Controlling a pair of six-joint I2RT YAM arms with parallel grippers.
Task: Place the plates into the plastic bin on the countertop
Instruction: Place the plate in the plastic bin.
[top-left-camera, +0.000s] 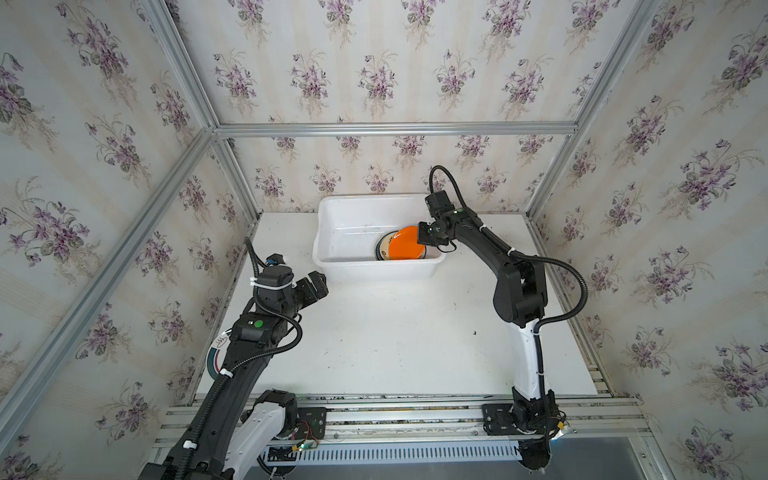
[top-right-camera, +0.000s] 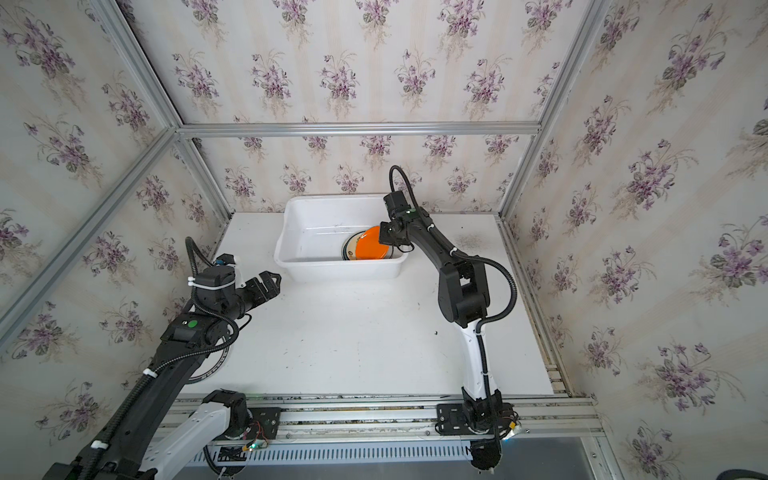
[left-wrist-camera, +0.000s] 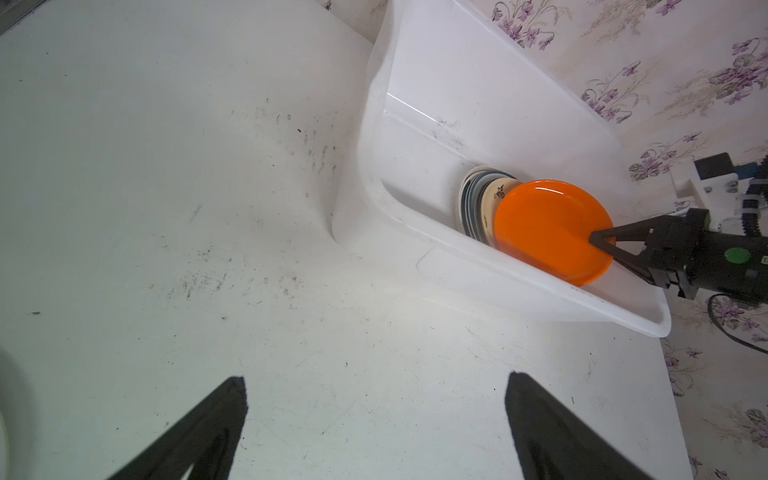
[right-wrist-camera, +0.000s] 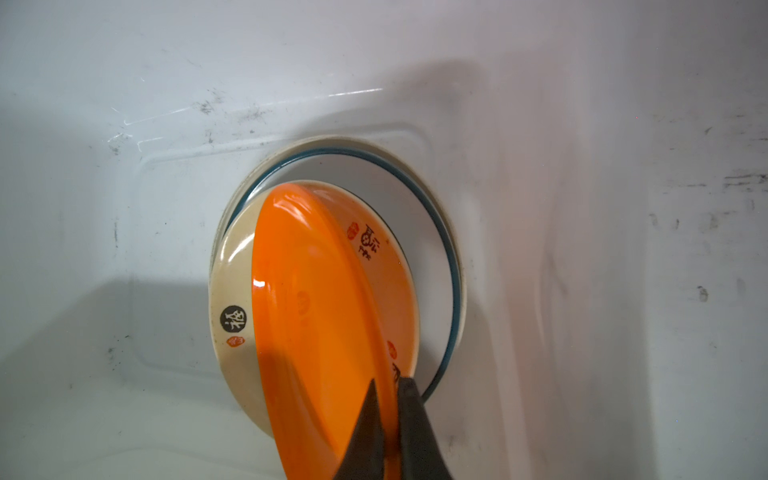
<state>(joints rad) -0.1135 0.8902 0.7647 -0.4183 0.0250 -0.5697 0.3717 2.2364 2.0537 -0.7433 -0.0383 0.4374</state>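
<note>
- The white, scuffed desk (top-left-camera: 395, 332) sits inside floral-papered walls, and the plastic bin (top-left-camera: 374, 270) stands at its far edge against the back wall.
- My right jaws are clamped shut on the rim of the orange plate (right-wrist-camera: 316, 311), holding it inside the bin at the end nearest my right arm.
- The orange plate (top-left-camera: 403, 249) is tilted over a stack of plates lying on the bin floor. I cannot tell whether it touches the stack.
- Top of that stack is a cream plate (right-wrist-camera: 232, 291) with Chinese characters, on a wider white plate (right-wrist-camera: 353, 170) with a teal rim.
- My left jaws are spread wide and hold nothing, hovering over the desk just off the bin's near left corner.
- One more teal-patterned plate (top-left-camera: 212, 360) lies on the desk well away from the bin, mostly hidden under my left arm.
</note>
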